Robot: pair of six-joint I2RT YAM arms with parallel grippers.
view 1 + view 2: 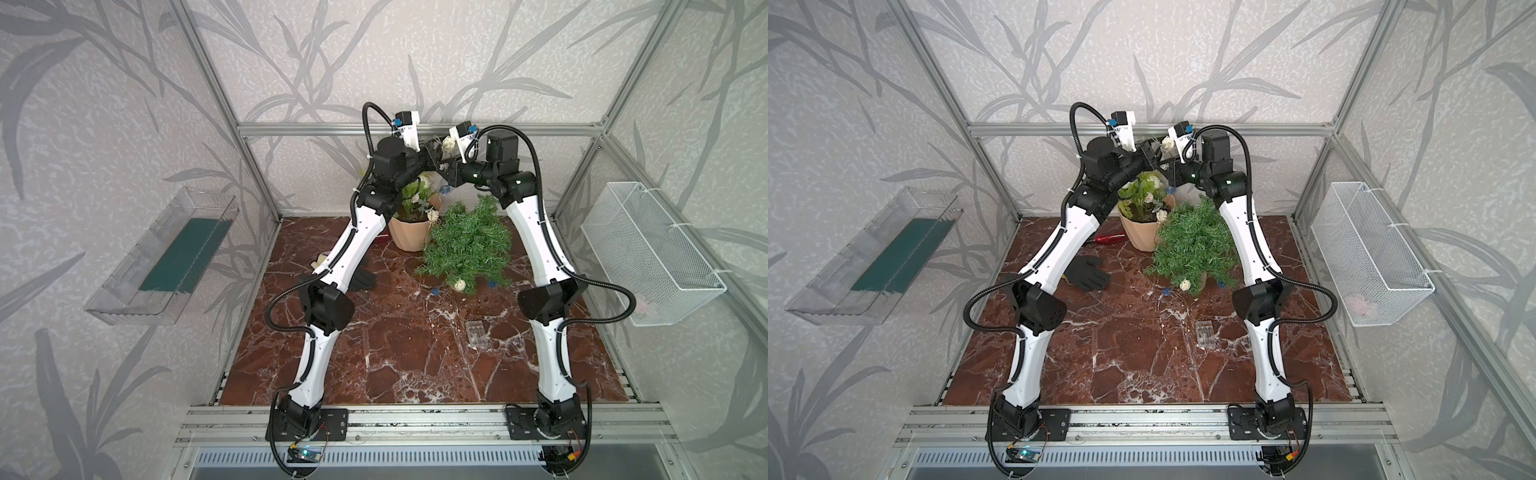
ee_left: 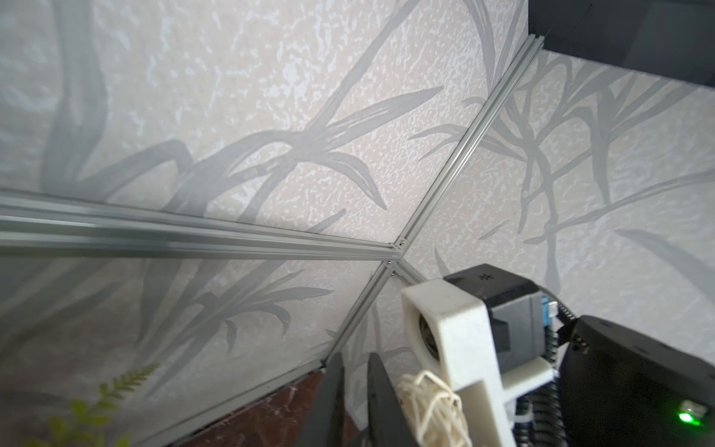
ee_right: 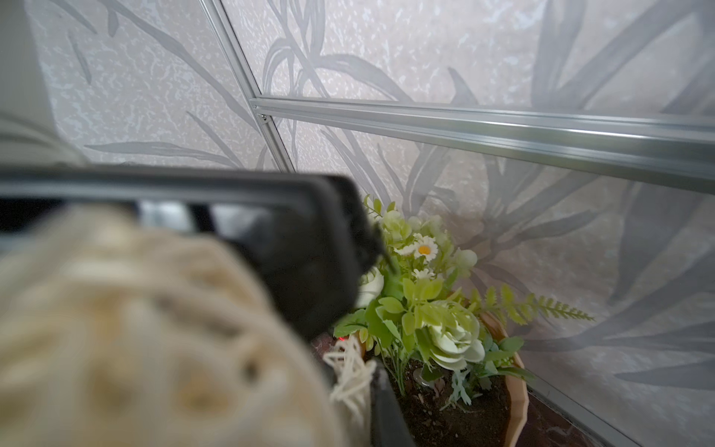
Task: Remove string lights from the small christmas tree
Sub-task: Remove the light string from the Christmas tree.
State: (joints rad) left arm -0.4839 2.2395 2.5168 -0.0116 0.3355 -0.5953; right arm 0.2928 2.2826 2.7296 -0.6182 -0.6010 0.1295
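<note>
**Left wrist.** The left gripper [image 2: 356,358] had its fingers [image 2: 381,398] slightly apart. One cream ball [image 2: 429,406] of the lights [image 2: 421,391] lay just beside them, against a white camera mount [image 2: 456,340].

**Right wrist.** A blurred cream ball filled the foreground and hid most of the right gripper [image 3: 360,381]. Cream strands touched its one visible finger [image 3: 387,410]. Whether it was clamped could not be told. The plant [image 3: 425,302] stood below.

**Top views.** Both grippers were close together, high above the plant. The tree [image 1: 469,245] was on the table [image 1: 374,365] just beside the pot [image 1: 409,237]. More balls lay at its foot, and the battery box [image 1: 477,332] lay nearer the front.
</note>
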